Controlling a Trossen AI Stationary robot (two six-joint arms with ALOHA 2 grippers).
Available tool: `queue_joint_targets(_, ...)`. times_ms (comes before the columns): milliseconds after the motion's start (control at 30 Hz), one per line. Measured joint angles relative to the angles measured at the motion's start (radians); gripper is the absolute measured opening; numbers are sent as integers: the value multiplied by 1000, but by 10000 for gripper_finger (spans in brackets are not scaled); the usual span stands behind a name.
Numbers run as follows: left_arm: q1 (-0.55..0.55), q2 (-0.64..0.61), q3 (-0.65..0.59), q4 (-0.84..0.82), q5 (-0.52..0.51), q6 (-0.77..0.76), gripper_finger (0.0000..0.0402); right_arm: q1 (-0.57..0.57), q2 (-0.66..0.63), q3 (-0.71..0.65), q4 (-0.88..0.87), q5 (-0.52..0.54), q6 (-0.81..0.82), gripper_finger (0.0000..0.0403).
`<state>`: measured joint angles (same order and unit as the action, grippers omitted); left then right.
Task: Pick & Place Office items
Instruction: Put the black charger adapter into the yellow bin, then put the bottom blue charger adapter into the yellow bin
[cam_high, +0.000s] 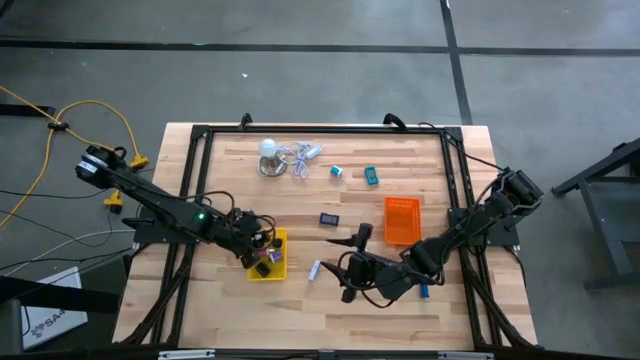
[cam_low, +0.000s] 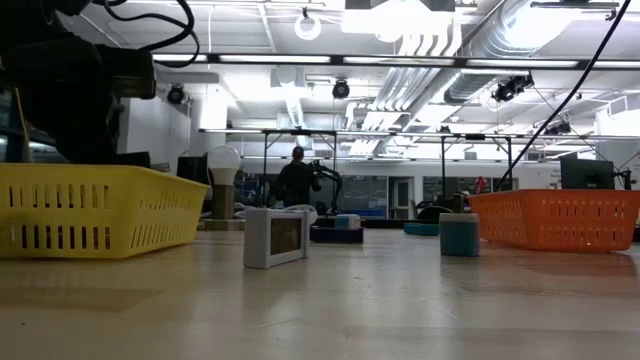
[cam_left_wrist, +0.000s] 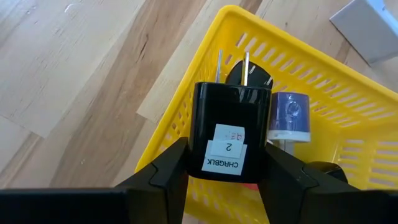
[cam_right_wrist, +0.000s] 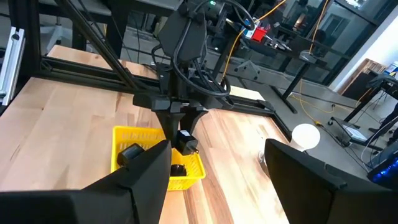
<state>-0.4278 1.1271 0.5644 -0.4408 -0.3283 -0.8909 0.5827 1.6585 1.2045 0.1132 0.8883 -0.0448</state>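
My left gripper (cam_high: 256, 240) is shut on a black charger block (cam_left_wrist: 231, 124) with a white label and two metal prongs, over the left rim of the yellow tray (cam_high: 268, 258). A purple-and-white roll (cam_left_wrist: 289, 115) and other small dark items lie in that tray. My right gripper (cam_high: 352, 265) stands open in mid-air at the table's near middle, facing the yellow tray (cam_right_wrist: 146, 140), with nothing between its fingers. Loose office items rest on the wood: a blue roll (cam_high: 337, 172), a teal piece (cam_high: 371, 176), a black piece (cam_high: 329, 218), a white piece (cam_high: 314, 270). My left gripper pinches the charger block's two opposite sides (cam_left_wrist: 198, 146) between its two fingers (cam_left_wrist: 168, 174), at the labelled end. The fingers slant down from the table's left. The block (cam_right_wrist: 186, 142) is lifted clear, its prongs (cam_left_wrist: 233, 65) pointing away from the gripper toward the tray.
An orange tray (cam_high: 401, 220) stands right of centre. A white dome-shaped lamp (cam_high: 268, 150) with a pale cord (cam_high: 300, 156) sits at the far side. A small blue item (cam_high: 424, 291) lies under my right arm. A black frame (cam_high: 320, 128) borders the table.
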Motion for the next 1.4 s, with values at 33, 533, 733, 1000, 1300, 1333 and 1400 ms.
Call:
queue_joint_targets(33,0,0,0,0,0,0,148,0,0,0,0,0,0,247)
queue_joint_targets(533,14,0,0,-3,47,52,148,0,0,0,1,0,0,247)
queue_joint_targets(733,47,0,0,-2,46,66,176,0,0,0,1,-1,0,247)
queue_joint_targets(1000,53,0,0,1,46,78,196,0,0,0,1,-1,0,247)
queue_joint_targets(1300,53,0,0,0,45,88,197,0,0,0,1,-3,0,247)
queue_joint_targets(1333,53,0,0,0,45,98,198,0,0,0,-1,-3,0,247)
queue_joint_targets(1400,53,0,0,7,45,121,198,0,0,0,-7,-3,0,247)
